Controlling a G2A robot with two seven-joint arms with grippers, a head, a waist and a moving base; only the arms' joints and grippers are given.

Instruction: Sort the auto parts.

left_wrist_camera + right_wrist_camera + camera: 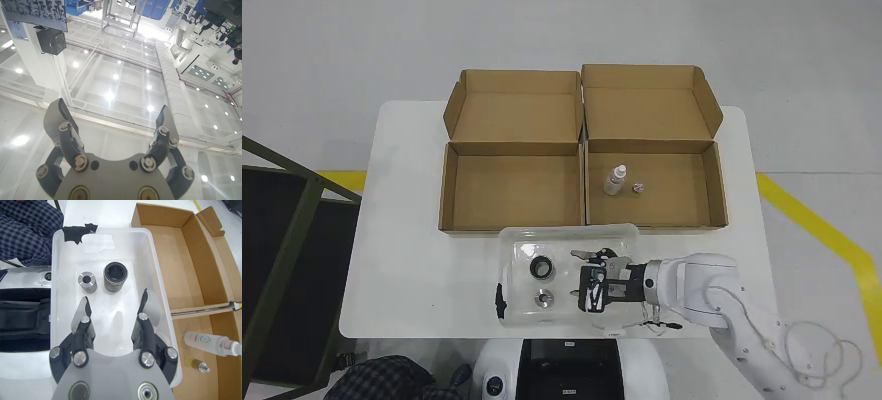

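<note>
My right jaws hang wide open and empty above the clear bin (54,279), which sits mid-way along the tabletop's (402,250) near edge. Just ahead of them two parts stand upright, slightly apart: a black bearing (115,275) and a steel sleeve (87,282). Two open boxes sit side by side toward the far edge, the left box (512,190) and the right box (682,190). The right one holds a bottle (615,180) standing upright and a small metal part (638,187) near it. My left jaws are spread wide too, gripping nothing, pointed at the ceiling.
</note>
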